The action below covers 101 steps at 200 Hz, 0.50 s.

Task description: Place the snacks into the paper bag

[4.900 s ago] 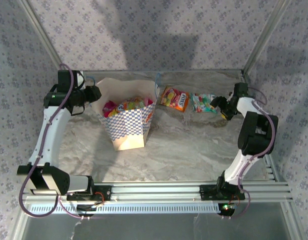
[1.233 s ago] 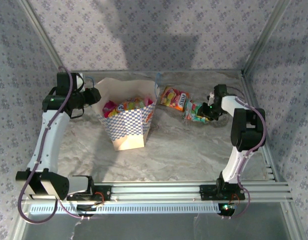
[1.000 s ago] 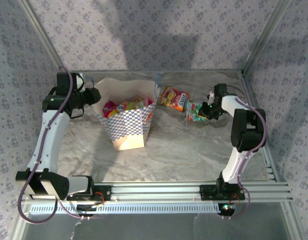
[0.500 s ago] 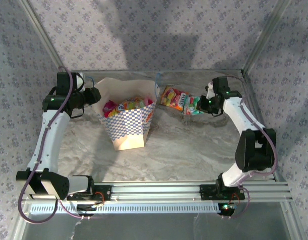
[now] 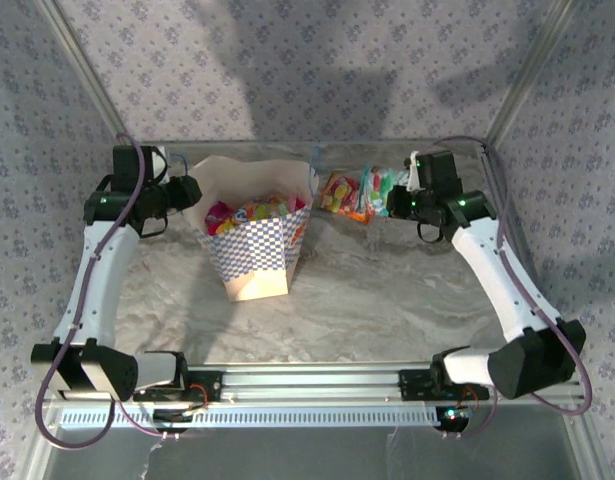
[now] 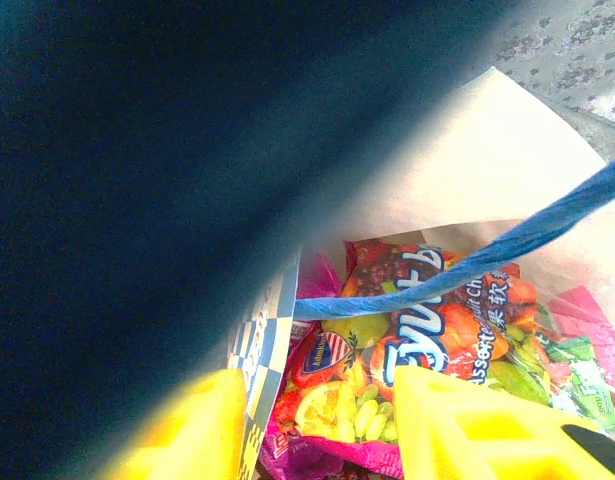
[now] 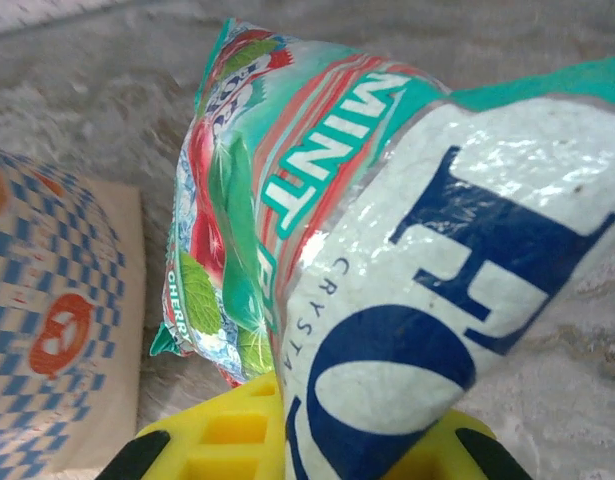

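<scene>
Some seconds ago the teal-white packet [image 5: 375, 186] lay flat on the counter [image 5: 387, 300] to the right of the orange packet [image 5: 339, 196]. Now it is lifted clear of the marble-patterned surface and hangs by the orange packet's right edge, the right hand having moved up and left towards the bag. The right fingers [image 5: 395, 202] are clenched on the packet's lower end. From the right wrist, its glossy teal face reads "MINT" in white, with smaller "CRYSTA…" and big dark-blue letters on a white field, beside pictures of green leaves and red fruit. The orange packet has not moved from its place just right of the paper bag [image 5: 252, 250]. The bag stands upright left of centre as before, cream with a blue-and-white checked band and an orange round mark on its side. The left fingers [image 5: 190, 190] have stayed at its left rim; from the left wrist they are spread apart, with the bag's wall between them. Inside, under a blue cord handle [image 6: 487, 258], lies a multicoloured packet [image 6: 417, 350] with pink edges, marked "Assorte…".
</scene>
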### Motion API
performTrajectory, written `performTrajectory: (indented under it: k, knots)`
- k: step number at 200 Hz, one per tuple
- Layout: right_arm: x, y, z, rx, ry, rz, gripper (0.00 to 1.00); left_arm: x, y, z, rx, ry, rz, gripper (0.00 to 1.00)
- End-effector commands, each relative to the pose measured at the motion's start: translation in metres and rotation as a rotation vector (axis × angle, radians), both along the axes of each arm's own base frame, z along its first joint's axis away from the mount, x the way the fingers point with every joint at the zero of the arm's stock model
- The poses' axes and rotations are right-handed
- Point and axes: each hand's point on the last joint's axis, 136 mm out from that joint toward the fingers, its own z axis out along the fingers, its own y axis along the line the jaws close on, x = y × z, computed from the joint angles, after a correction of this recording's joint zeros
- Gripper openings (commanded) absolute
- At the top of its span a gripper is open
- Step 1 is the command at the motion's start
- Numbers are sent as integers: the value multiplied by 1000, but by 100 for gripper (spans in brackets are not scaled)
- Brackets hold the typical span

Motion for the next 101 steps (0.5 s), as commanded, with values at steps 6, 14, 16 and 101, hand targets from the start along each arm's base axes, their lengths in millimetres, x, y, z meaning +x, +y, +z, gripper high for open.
performTrajectory:
  k: [6,14,16,101]
  knots:
    - [-4,-4,58,-18,-154,-39,15,-4,-6,12,-8,-38,-28,42]
    - [-7,-4,66,-43,-175,-37,16,-4,-6,12,-7,-38,-29,42]
    - [-8,-3,68,-48,-182,-37,16,-4,-6,12,-8,-38,-29,42]
    - [-31,46,165,-44,-455,128,15,-5,-6,16,-14,-53,-26,42]
